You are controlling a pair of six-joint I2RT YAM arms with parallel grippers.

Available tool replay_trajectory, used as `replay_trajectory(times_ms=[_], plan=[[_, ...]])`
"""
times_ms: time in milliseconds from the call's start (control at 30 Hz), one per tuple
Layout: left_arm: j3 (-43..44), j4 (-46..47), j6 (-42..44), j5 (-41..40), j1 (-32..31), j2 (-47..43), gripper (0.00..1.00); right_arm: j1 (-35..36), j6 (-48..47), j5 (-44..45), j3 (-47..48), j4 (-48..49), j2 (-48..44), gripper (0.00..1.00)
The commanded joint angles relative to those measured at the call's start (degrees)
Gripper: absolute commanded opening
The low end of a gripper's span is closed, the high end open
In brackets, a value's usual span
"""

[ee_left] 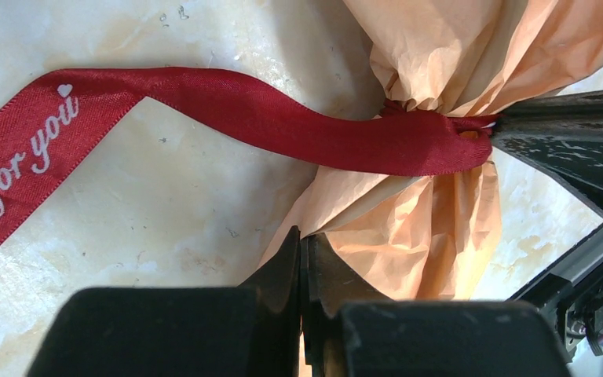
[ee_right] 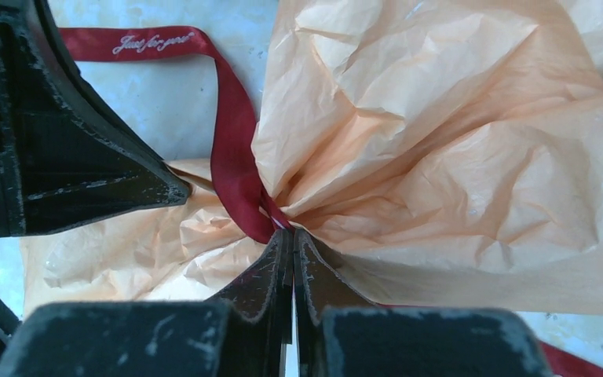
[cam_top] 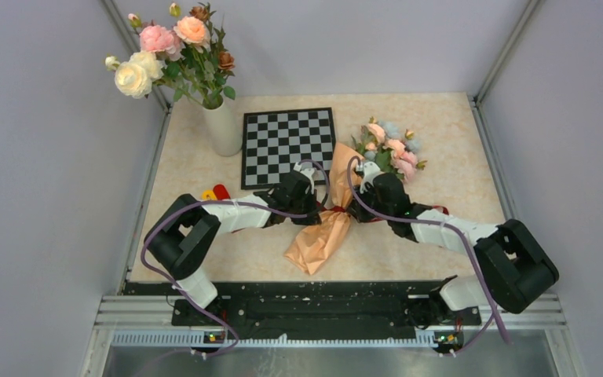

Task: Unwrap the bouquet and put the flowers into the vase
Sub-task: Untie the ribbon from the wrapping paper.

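The peach-orange crinkled-paper bouquet [cam_top: 331, 228] is lying mid-worktop [cam_top: 440, 133] between both arms; the right end effector [ee_right: 292, 239] is pinching the dark red satin ribbon [ee_left: 283, 118] at its knot; the left end effector [ee_left: 302, 243], fully closed, is touching the paper; pulling slowly outward should be loosening the knot without dragging.

Brightly, evenly lit from above; only soft, faint shadows across the pale desk [cam_top: 440, 141]. Sharp overhead view, slightly wide-angled at the edges. Crisp close wrist views, gentle sheen along the ribbon [ee_left: 283, 118].
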Motion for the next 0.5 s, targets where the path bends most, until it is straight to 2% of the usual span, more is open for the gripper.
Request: replay_trajectory(times_ms=[0,467], plan=[[0.4,-1.1,-0.6,-2.0,0.1,-2.1,0.00,-0.5,0.8,2.3,-1.4,3.3,-4.8,0.00],[0.3,-1.6,-1.7,-2.8,0.6,-1.4,0.00,-0.5,4.4,4.9,-8.5,4.6,-11.0,0.00]])
